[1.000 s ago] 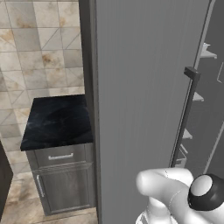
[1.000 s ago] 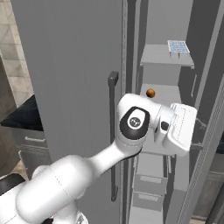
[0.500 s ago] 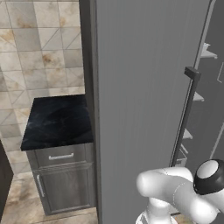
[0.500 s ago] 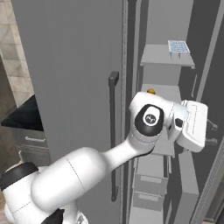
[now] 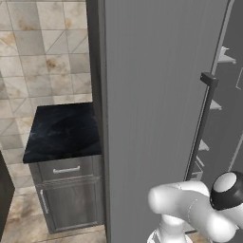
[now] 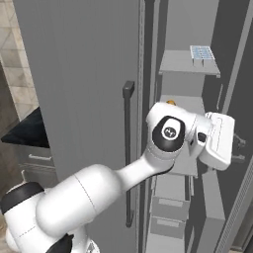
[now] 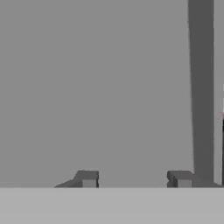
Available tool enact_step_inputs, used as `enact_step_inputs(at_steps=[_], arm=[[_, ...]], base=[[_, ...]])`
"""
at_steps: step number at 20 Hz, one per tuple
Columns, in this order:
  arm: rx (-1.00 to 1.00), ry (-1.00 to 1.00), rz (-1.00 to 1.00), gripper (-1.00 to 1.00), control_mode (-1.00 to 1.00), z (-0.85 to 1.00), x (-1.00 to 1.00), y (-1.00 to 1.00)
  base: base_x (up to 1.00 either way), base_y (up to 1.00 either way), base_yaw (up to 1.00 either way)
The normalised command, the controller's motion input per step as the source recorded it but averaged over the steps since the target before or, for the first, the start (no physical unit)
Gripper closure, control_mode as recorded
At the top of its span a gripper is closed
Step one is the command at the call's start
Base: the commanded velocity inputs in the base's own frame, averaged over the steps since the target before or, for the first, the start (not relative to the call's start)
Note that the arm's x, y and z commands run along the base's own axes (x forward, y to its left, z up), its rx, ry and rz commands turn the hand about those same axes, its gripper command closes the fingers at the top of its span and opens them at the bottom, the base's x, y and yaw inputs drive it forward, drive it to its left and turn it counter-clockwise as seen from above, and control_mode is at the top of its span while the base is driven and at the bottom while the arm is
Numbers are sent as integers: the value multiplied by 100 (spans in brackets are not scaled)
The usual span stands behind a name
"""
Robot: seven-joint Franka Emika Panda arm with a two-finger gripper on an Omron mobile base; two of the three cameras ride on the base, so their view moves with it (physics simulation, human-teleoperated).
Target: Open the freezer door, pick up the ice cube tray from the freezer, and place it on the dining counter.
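Your gripper point(image 7: 133, 179), jaws apart on nothing, faces plain grey inside the tall grey metal freezer point(image 6: 185, 168), while the small pale blue gridded ice cube tray point(image 6: 202, 52) lies above it on the top shelf.

A small grey cabinet point(image 5: 69, 199) with a black marble top point(image 5: 64, 130), one drawer point(image 5: 66, 169) and a door below, stands against a beige tiled wall point(image 5: 45, 52). A small orange object point(image 6: 171, 103) sits on a middle shelf.

Arm stretched forward and up, wrist bent right; end effector point(image 7: 133, 179) fingers parted, nothing between.
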Motion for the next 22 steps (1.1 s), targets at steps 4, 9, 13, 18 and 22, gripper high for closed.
enact_step_inputs(at_steps=[4, 9, 13, 18, 22], arm=[[0, 0, 16, -100, -100, 11, -22, 40], [0, 0, 22, -100, -100, 6, -9, 64], [0, 0, 26, -100, -100, 14, -8, 78], [0, 0, 29, -100, -100, 30, 0, 66], [0, 7, 32, -100, -100, 30, 0, 68]], base=[[0, 0, 0], [0, 0, 0], [0, 0, 0], [0, 0, 0], [0, 0, 0]])
